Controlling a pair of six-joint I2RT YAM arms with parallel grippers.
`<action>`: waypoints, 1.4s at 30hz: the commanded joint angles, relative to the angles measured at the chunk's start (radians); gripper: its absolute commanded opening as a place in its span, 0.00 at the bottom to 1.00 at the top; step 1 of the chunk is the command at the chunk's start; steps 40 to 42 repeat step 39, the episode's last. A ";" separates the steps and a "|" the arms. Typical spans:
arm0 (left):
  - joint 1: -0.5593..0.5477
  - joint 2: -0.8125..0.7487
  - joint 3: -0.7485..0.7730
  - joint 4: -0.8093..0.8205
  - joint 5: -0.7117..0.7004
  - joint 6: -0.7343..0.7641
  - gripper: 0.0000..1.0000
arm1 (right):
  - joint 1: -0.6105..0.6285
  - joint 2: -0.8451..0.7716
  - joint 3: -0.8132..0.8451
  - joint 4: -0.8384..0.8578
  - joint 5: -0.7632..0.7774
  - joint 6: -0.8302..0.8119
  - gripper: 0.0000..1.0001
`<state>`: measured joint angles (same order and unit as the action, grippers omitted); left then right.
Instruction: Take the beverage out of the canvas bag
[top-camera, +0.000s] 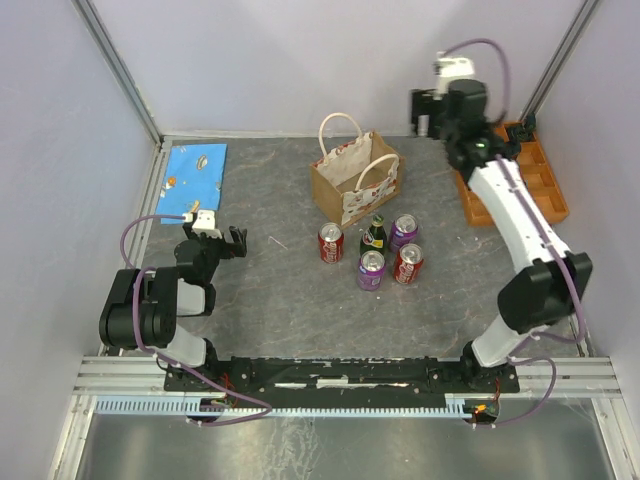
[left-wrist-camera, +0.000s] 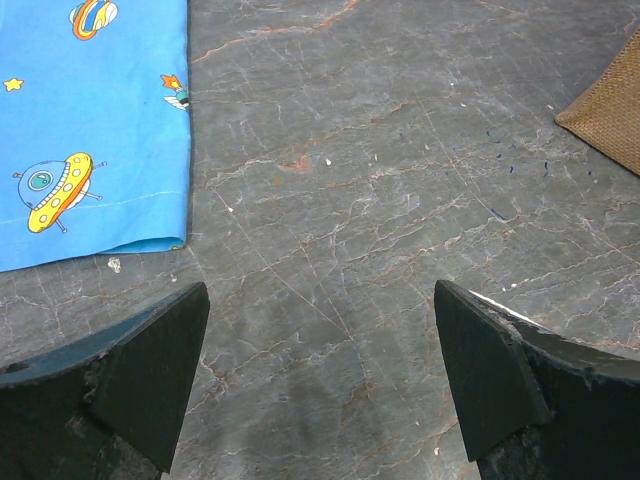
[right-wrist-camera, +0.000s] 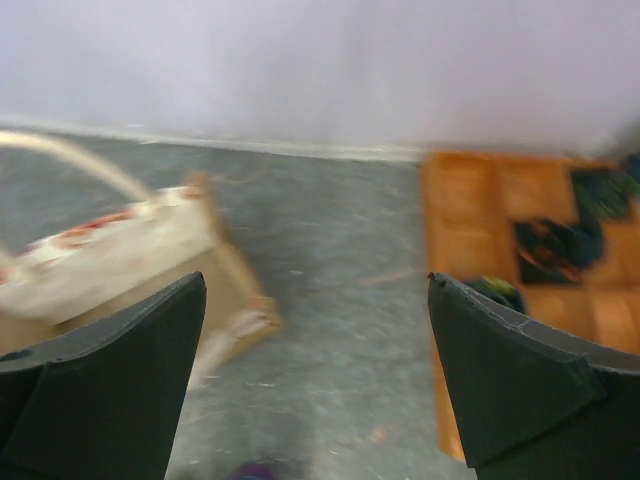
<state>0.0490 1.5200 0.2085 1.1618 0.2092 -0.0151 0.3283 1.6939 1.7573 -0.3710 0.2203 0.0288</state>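
Note:
The canvas bag stands upright at the back middle of the table, mouth open and white handles up; I cannot see what is inside it. Just in front of it stand several beverages: a red can, a green bottle, two purple cans and another red can. My right gripper hangs high at the back right, open and empty. Its blurred wrist view shows the bag on the left. My left gripper is open over bare table, left of the cans.
An orange compartment tray with small items lies at the right edge, beneath the right arm. A blue patterned cloth lies at the back left. The bag's corner shows in the left wrist view. Walls enclose the table.

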 joint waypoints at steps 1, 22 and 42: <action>0.002 0.001 0.008 0.060 -0.018 0.015 0.99 | -0.158 -0.133 -0.173 0.081 0.032 0.094 0.99; 0.003 0.000 0.008 0.060 -0.018 0.015 0.99 | -0.270 -0.568 -0.687 0.065 0.224 0.199 0.99; 0.003 0.002 0.008 0.060 -0.017 0.015 0.99 | -0.271 -0.636 -0.736 0.049 0.409 0.219 0.99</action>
